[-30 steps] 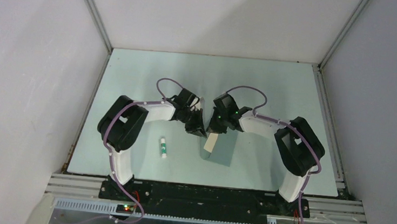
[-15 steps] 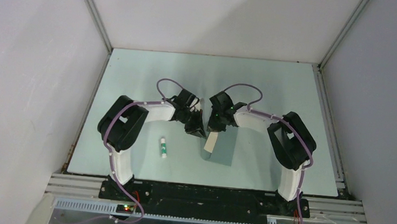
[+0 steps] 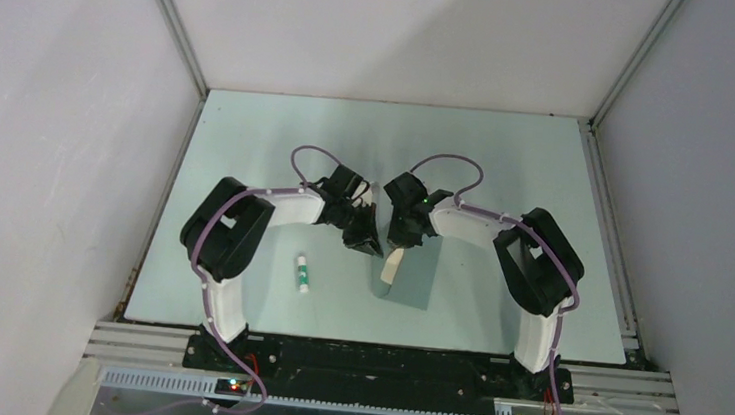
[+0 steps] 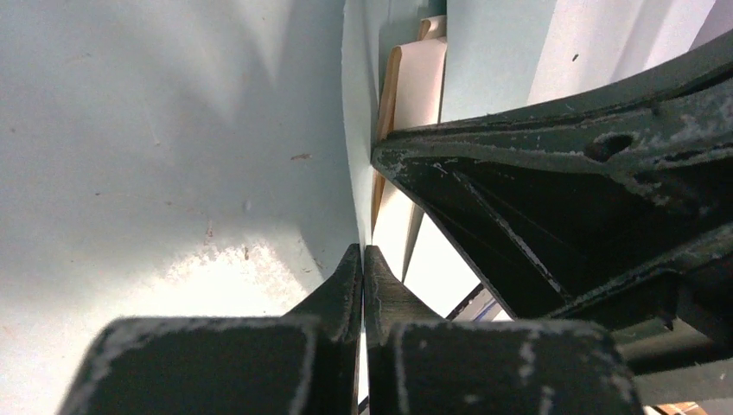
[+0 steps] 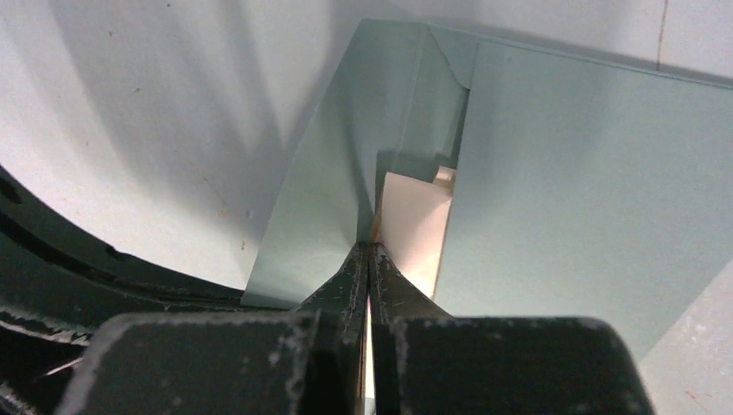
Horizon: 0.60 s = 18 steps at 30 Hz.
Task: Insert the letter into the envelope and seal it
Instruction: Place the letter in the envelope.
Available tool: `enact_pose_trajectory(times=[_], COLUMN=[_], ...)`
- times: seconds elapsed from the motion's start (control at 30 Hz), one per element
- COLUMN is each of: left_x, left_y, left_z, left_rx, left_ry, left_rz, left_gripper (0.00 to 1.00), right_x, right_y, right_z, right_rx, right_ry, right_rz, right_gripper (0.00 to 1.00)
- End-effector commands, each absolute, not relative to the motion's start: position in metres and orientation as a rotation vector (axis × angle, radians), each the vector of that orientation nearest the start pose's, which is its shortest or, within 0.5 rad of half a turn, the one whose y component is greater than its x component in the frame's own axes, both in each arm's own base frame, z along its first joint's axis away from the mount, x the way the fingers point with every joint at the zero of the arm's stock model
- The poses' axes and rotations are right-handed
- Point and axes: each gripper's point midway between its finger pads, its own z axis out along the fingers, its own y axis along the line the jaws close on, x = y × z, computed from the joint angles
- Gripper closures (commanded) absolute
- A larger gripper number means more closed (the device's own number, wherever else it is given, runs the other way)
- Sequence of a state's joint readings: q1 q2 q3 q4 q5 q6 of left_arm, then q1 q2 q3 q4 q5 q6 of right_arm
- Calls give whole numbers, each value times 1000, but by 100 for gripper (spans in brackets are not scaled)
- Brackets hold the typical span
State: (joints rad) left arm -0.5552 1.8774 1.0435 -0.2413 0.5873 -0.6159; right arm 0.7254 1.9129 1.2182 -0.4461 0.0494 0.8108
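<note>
The letter [image 5: 415, 225], pinched tight in the right fingers [image 5: 346, 290], runs lengthwise toward the near edge of the counter [image 3: 249, 137] into the envelope [image 5: 562, 173] mouth, which the left fingers [image 4: 344, 290] pinch open

The envelope [image 3: 415, 284] is a flat teal-grey rectangle lying just below the centre of the top view, turned slightly askew. Its flap is open and raised along the left side. The letter [image 3: 392, 267] is a tan-beige sheet, seen there as a narrow slanted strip at the envelope's upper left. In the right wrist view the cream sheet sits at the centre of the frame, partly tucked under the envelope's front panel, with one end still outside. In the left wrist view, at upper centre, it bows slightly and its brown edge shows.
</note>
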Motion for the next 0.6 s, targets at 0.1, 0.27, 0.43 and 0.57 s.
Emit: enact_pose_trajectory(times=[0.1,0.27,0.43,0.57], left_x=[255,252,253,253], left_y=[-304,-303,-307,-309], left_z=[64,68,69,69], left_rx=[316,379,382,383], left_ry=[2743,2745,2736,2734], left_rz=[-1185,-1191,-1224,-1242], left_gripper=[100,100,100,100], right_x=[298,294,284,282], right_y=[262,277,287,304], right_z=[18,36,38,42], right_rx=[90,13,-44,-61], right_ry=[2755,2727,2746,2744], right_rz=[201,295,349,463], right_gripper=[100,100,100,100])
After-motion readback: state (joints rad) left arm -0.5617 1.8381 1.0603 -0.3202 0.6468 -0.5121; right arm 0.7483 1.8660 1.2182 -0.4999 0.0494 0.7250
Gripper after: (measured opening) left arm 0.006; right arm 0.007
